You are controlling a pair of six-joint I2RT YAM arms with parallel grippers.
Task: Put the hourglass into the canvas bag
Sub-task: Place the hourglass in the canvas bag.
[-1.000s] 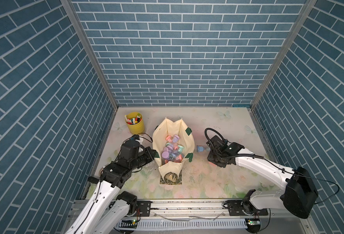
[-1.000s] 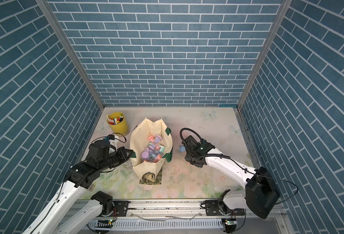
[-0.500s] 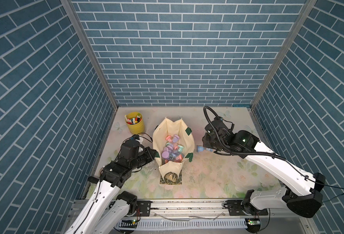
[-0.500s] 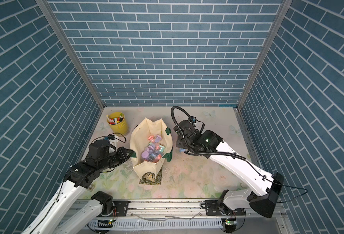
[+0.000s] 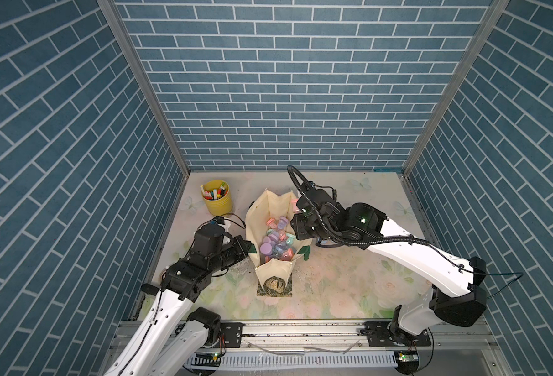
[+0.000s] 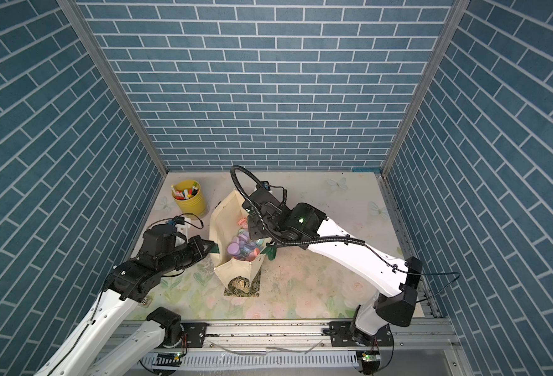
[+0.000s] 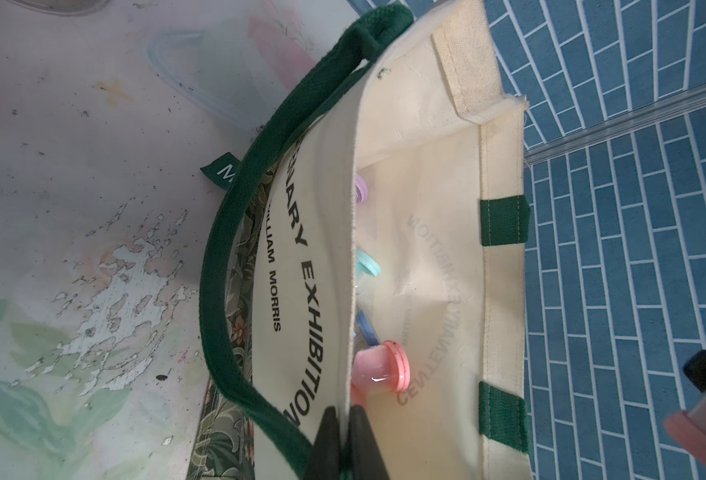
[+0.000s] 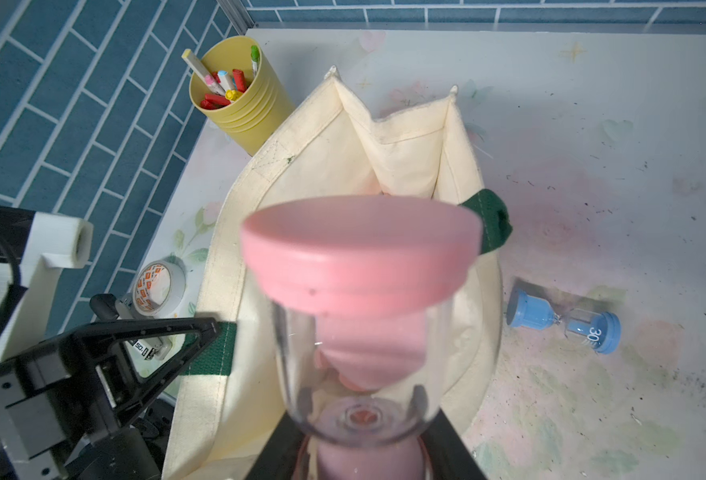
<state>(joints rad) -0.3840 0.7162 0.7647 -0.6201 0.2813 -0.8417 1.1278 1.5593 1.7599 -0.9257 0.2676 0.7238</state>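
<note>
Your right gripper [image 8: 367,440], pinching the pink hourglass [image 8: 359,249], has lifted off the table [image 5: 350,276] to the 2 o'clock rim of the canvas bag [image 5: 273,208] (left gripper [image 7: 345,432] clamps its 9 o'clock rim), so release looks next.

A cream canvas bag [image 5: 270,208] stands open, full of little colored things [image 5: 276,242]. A yellow cup [image 5: 218,203] of pens sits at its 10 o'clock. The left gripper [image 5: 247,247] touches the bag's rim at 8 o'clock. The right gripper [image 5: 297,216] hangs over the rim at 2 o'clock, and a bit of pink hourglass [image 5: 294,205] peeks out.
</note>
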